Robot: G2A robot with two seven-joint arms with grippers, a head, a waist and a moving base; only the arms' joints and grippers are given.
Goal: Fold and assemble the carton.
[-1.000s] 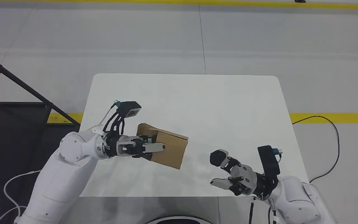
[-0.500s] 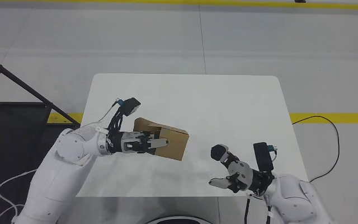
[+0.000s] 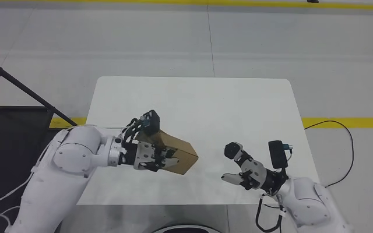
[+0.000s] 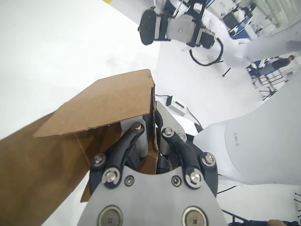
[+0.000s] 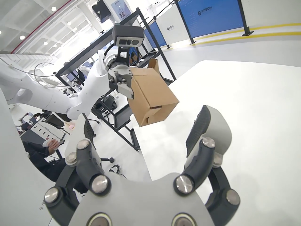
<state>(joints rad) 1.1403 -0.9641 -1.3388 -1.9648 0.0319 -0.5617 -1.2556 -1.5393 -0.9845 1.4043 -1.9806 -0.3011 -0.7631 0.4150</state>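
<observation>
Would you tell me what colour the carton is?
Plain brown carton, clearest in the right wrist view.

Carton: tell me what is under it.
Bare white table lies below the carton, which the left gripper holds by a flap. From above, the carton covers the patch directly beneath; it does not touch the table.

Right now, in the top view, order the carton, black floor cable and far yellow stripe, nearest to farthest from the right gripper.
1. carton, held in the air, to the right gripper's left.
2. black floor cable, on the floor to its right.
3. far yellow stripe, across the floor at the back.
</observation>
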